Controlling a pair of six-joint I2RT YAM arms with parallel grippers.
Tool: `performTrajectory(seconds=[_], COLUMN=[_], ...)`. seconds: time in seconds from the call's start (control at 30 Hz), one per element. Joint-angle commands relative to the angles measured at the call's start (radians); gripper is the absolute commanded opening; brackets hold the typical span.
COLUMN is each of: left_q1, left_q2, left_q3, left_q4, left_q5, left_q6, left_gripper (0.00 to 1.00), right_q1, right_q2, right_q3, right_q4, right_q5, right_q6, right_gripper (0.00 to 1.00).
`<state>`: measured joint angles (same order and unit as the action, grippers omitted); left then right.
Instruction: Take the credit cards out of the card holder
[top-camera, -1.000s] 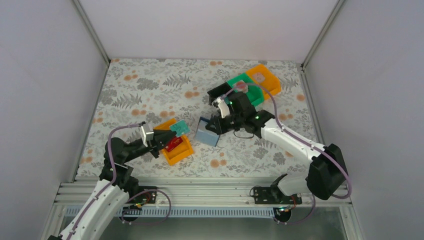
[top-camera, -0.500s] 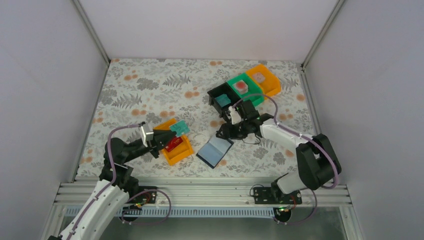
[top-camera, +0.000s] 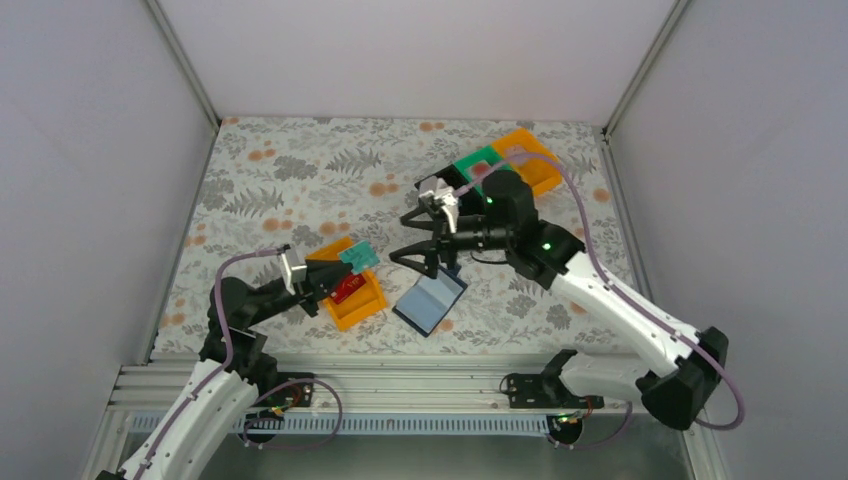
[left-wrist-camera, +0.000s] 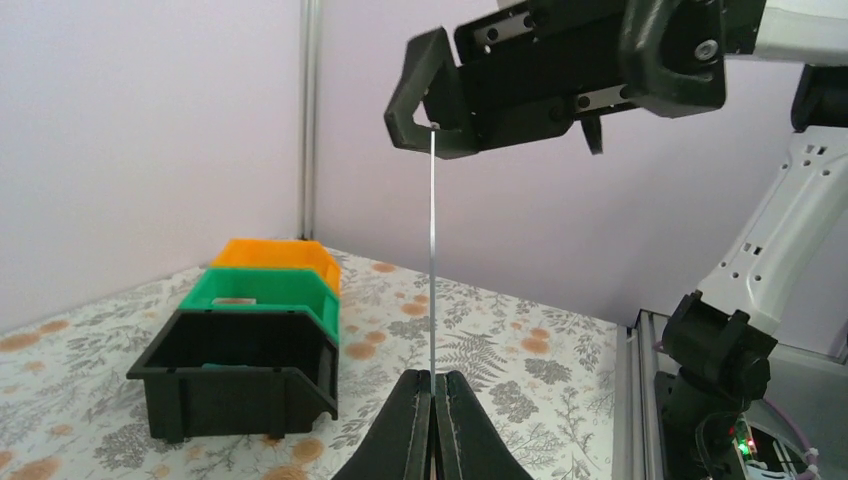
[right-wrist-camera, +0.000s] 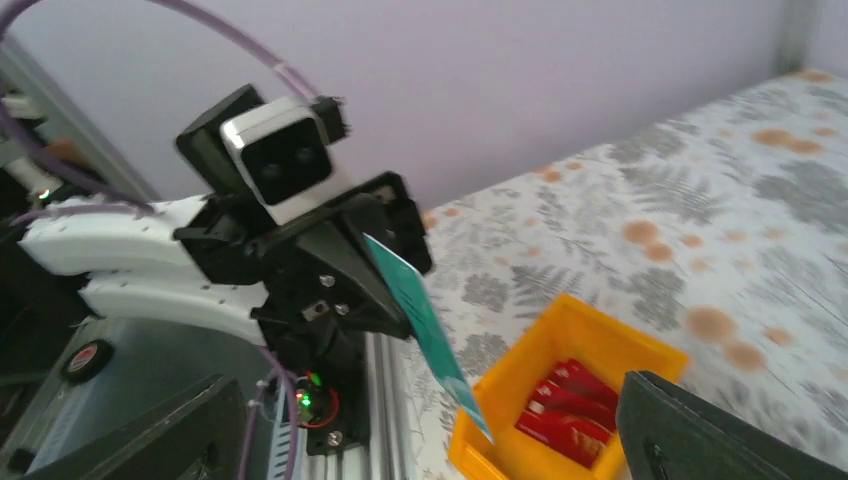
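Card holder (top-camera: 430, 303) lies open on the floral tabletop (top-camera: 280, 180), pale blue sleeves up, just right of the near orange bin (top-camera: 352, 298). Whether any sleeve has a card in it cannot be made out from above, and neither wrist view shows the holder. One teal card (top-camera: 359, 256) is off the tabletop, pinched at one end by the left jaws, which are closed tight on it. It hangs over the near bin's far corner. In the left wrist view it is edge-on, a thin upright line (left-wrist-camera: 432, 260) running up toward the right jaws overhead. In the right wrist view its face shows (right-wrist-camera: 425, 325), plain teal, lower end in full view. Right jaws are spread wide with nothing between them, poised above and just behind the holder, tips pointing toward the teal card. The near orange bin holds red cards (right-wrist-camera: 562, 405), stacked loosely. The pale marks on them are too blurred to read. At the far right stands a row of three bins, black (left-wrist-camera: 240, 375), green (left-wrist-camera: 265, 290) and orange (left-wrist-camera: 275, 253). From above the right arm covers the black one and most of the green. From the left wrist only slivers show inside, something pale in the green and a touch of teal in the black, and what they are cannot be told. The far orange bin's inside is hidden behind the green bin.
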<state>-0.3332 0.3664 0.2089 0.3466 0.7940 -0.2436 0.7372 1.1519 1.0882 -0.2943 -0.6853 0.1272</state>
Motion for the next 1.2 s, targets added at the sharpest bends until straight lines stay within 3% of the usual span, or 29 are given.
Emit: performTrajectory(seconds=[0.0,0.17,0.37,0.57,0.6,0.83,0.93,0.97,1.0,1.03,1.07,1.17], left_q1=[0.000,0.000,-0.001,-0.002,-0.002,-0.002,-0.003,-0.003,-0.003,-0.003,-0.004,-0.004], left_q2=[0.000,-0.001,0.004,0.010,0.009,0.008,0.005,0.005,0.006,0.003,-0.002,-0.024], left_q3=[-0.013,-0.016,-0.019,-0.019,-0.019,-0.020,-0.023,-0.021,-0.018,-0.017,-0.016,-0.022], left_q4=[0.051,0.058,0.064,0.068,0.066,0.068,0.065,0.050,0.031,0.014,-0.005,-0.033], left_q5=[0.018,0.027,0.030,0.031,0.031,0.028,-0.010,-0.042,-0.107,-0.152,-0.189,-0.295], left_q6=[-0.003,-0.005,-0.007,-0.011,-0.011,-0.009,-0.015,-0.020,-0.027,-0.028,-0.014,0.024], left_gripper=[0.02,0.02,0.02,0.02,0.02,0.02,0.04,0.27,0.65,0.95,1.00,1.00], right_q1=[0.089,0.111,0.124,0.134,0.134,0.135,0.130,0.117,0.097,0.061,0.014,-0.150], right_q2=[0.124,0.186,0.236,0.251,0.251,0.228,0.210,0.199,0.187,0.173,0.163,0.147], right_q3=[0.070,0.106,0.116,0.112,0.110,0.086,0.073,0.063,0.047,0.027,0.011,-0.020], right_q4=[0.026,0.058,0.056,0.097,0.102,0.116,0.123,0.131,0.146,0.168,0.198,0.219], right_q5=[-0.107,-0.121,-0.112,-0.140,-0.135,-0.128,-0.041,0.003,0.046,0.077,0.118,0.283], right_q6=[-0.153,-0.183,-0.182,-0.172,-0.170,-0.176,-0.141,-0.119,-0.078,-0.028,0.037,0.353], right_gripper=[0.92,0.85,0.64,0.09,0.05,0.04,0.04,0.04,0.04,0.04,0.04,0.04])
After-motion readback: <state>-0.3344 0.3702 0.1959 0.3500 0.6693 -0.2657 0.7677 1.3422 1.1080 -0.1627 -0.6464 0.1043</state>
